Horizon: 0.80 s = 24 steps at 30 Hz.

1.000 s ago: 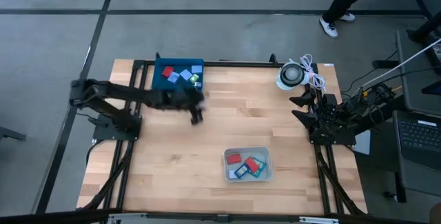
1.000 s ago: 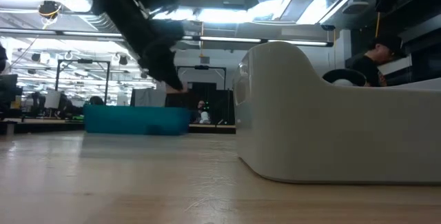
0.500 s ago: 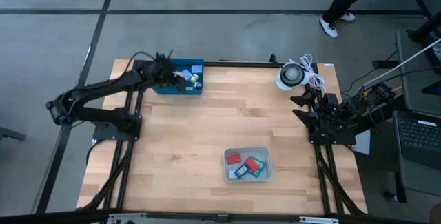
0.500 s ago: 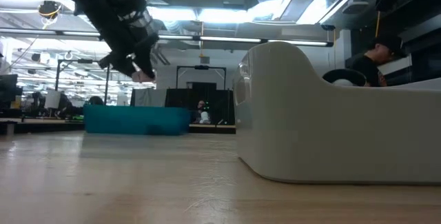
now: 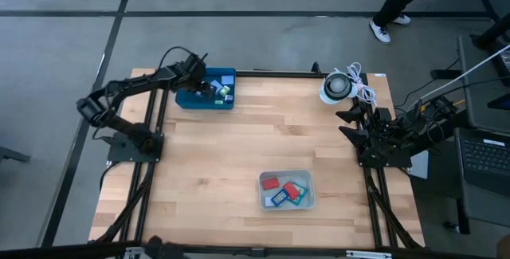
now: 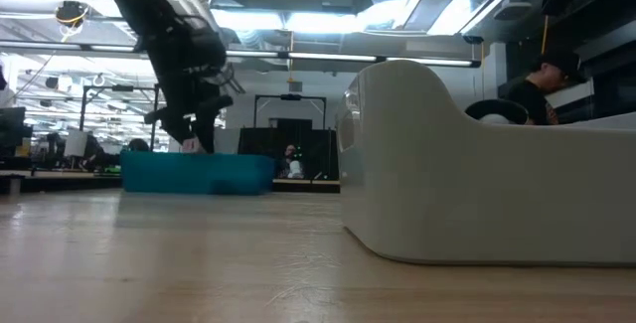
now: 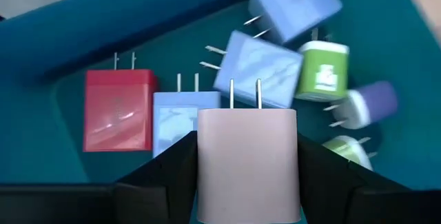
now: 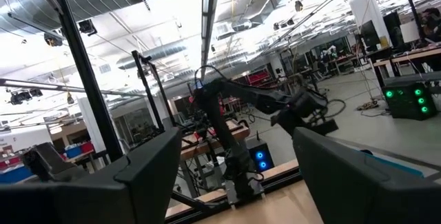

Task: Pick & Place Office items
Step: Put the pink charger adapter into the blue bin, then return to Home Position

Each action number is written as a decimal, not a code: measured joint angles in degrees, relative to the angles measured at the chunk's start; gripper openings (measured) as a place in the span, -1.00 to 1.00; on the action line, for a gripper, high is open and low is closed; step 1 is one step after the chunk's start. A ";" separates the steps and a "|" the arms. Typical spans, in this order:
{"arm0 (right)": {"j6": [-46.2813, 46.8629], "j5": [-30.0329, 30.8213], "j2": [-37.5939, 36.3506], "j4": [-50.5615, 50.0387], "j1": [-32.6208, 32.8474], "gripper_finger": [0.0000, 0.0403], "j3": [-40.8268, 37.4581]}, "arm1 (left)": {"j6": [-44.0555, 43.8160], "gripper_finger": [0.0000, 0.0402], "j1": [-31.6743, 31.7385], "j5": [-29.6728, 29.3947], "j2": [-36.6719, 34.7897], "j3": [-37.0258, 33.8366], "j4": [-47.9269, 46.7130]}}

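Observation:
The office items are small plug-like blocks with two metal prongs. Red (image 7: 118,110), light blue (image 7: 185,117), blue (image 7: 258,69), green (image 7: 322,72) and white ones lie on the floor of the dark blue tray (image 5: 185,100). A few more, red and blue, lie in the pale bin (image 5: 285,190). My left gripper (image 5: 199,84) stands over the tray, shut on a pale pink block (image 7: 247,158). My right gripper (image 8: 238,182) is open and parked at the table's right edge (image 5: 374,131). My left gripper pinches the pink block between its two fingers, one finger (image 7: 172,176) on each of the block's flat sides (image 7: 204,165). The fingers slant down from above into the tray (image 6: 194,142). The prongs (image 7: 244,93) point away from the wrist, and the block is held just above the tray's rim.
A white coiled cable (image 5: 341,86) sits at the table's far right corner. The pale bin's wall (image 6: 477,184) fills the low view's right half. A person (image 5: 398,0) stands beyond the far edge. Bare wood lies between tray and bin (image 5: 239,143).
My left gripper has swung from the table's middle toward the far left corner, arriving over the blue tray. It has then dropped toward the tray's rim. The pink block has stayed between its fingers throughout.

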 joint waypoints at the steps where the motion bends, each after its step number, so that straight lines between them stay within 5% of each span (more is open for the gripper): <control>1: 0.02 -0.11 0.00 0.00 0.02 0.42 0.00 | 0.15 -0.05 0.37 0.01 0.66 0.00 0.17; 13: 0.04 -0.38 0.00 -0.44 0.02 0.42 0.00 | 4.08 0.00 0.85 4.36 2.19 0.11 2.98; 17: -0.15 -0.38 0.00 -0.46 0.02 0.42 0.00 | 7.06 0.19 -0.88 8.90 2.10 0.09 5.83; 24: -0.24 -0.36 0.00 -0.46 0.02 0.42 0.00 | 6.79 0.52 -3.75 5.71 2.04 0.11 8.06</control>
